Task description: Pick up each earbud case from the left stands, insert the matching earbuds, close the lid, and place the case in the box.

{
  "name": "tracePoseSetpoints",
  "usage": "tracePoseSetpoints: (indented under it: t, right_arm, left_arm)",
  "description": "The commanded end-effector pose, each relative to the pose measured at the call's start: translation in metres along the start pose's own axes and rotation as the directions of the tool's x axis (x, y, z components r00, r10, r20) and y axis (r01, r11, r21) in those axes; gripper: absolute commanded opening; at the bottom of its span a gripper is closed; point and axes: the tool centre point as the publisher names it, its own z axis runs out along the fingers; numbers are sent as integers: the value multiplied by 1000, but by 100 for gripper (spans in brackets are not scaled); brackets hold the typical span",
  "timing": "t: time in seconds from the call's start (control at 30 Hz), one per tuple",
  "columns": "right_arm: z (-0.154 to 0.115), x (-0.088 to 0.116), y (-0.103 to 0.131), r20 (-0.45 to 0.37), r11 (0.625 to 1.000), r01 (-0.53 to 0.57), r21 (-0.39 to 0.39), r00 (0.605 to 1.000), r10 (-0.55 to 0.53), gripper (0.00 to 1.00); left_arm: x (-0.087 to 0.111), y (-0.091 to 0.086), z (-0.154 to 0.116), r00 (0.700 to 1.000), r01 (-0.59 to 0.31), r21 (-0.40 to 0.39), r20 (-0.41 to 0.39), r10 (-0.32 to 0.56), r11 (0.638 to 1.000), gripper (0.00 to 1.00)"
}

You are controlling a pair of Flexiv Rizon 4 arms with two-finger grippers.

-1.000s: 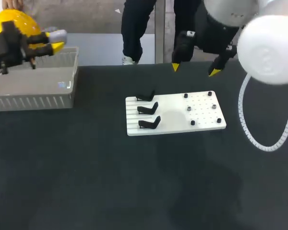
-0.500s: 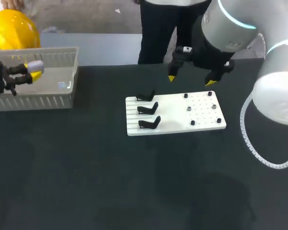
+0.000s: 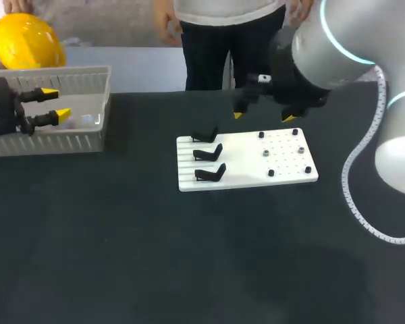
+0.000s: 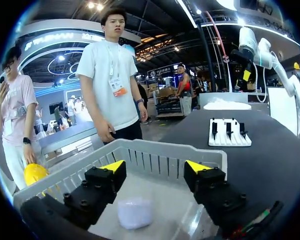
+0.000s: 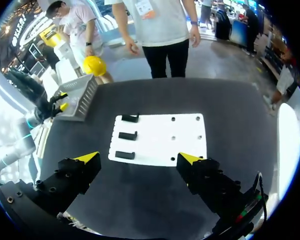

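Grey box (image 3: 50, 142), well left of the white board (image 3: 243, 169), holds a pale earbud case (image 4: 135, 212) under the released left end effector (image 4: 155, 167), which could hook the box wall on lifting. Above the board's far side, the released right end effector (image 3: 263, 116) might strike the black stands (image 3: 209, 154) if lowered.

Black table (image 3: 189, 270) bears white board (image 3: 246, 165), grey box (image 3: 47, 143).
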Motion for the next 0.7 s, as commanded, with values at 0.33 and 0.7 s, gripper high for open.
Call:
tracePoseSetpoints:
  t: [0.33, 0.7]
  right_arm:
    - [-8, 6, -33, 57, 978, 133, -161, 990, -125, 100]
    - [-13, 8, -60, 90, 910, 295, -293, 956, -281, 100]
  left_arm:
    - [-59, -82, -8, 998, 0, -21, -63, -1, 1000, 100]
    - [-76, -133, 3, 992, 69, 13, -109, -67, 998, 100]
